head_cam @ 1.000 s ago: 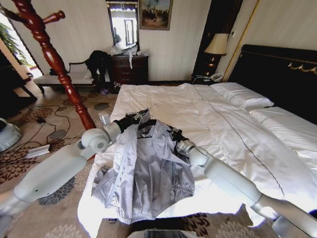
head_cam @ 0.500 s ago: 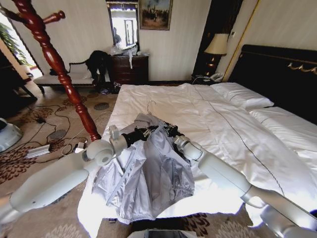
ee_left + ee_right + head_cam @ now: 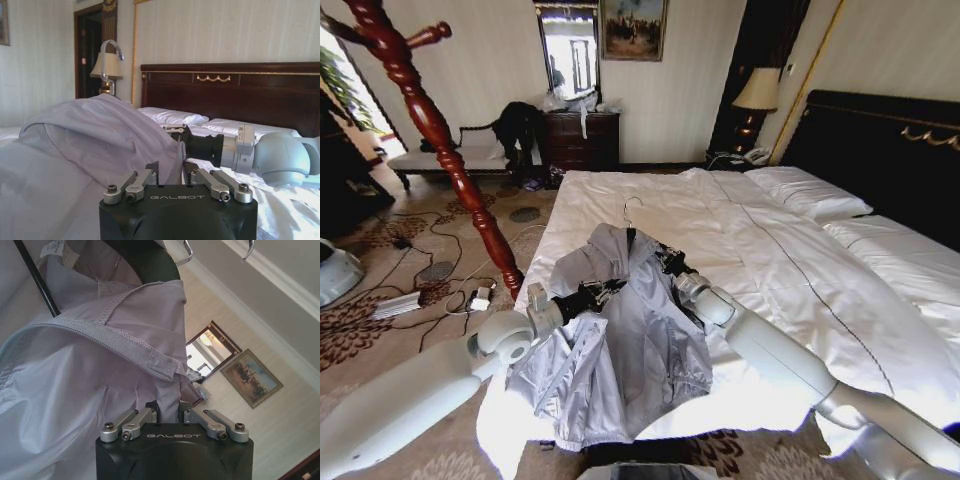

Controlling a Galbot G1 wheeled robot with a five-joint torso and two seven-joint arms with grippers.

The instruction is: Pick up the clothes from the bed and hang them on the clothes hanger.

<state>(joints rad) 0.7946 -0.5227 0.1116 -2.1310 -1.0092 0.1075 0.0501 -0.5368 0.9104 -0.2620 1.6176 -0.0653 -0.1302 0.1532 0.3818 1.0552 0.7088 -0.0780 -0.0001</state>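
Item: light grey jacket (image 3: 625,330), thin, long-sleeved, zip-fronted, gathered hem. Location: lifted at the collar above the near part of the bed (image 3: 770,250), lower half trailing on the white duvet and over the bed's near edge.

Item: clothes hanger (image 3: 631,237), black with a silver hook (image 3: 629,208). Location: inside the jacket's neck, hook standing clear above the collar, just beyond both sets of jaws.

Left gripper (image 3: 603,290): jaws opening to let go of a fold of the jacket's left front, cloth lying mostly to the left of the fingers; in the left wrist view (image 3: 171,179) the fabric bunches directly ahead of them.

Right gripper (image 3: 668,262): jaws nearly closed on the zip edge near the collar, as the right wrist view (image 3: 169,416) shows, with the seam band running just above the fingers.

Handling, by judgement: light, limp and probably slick; it should sag and slide under its own drape and offers no stiff edge. The best hold looks to be the stitched collar and zip band, where doubled cloth resists slipping; shoulders need spreading over the hanger's arms.
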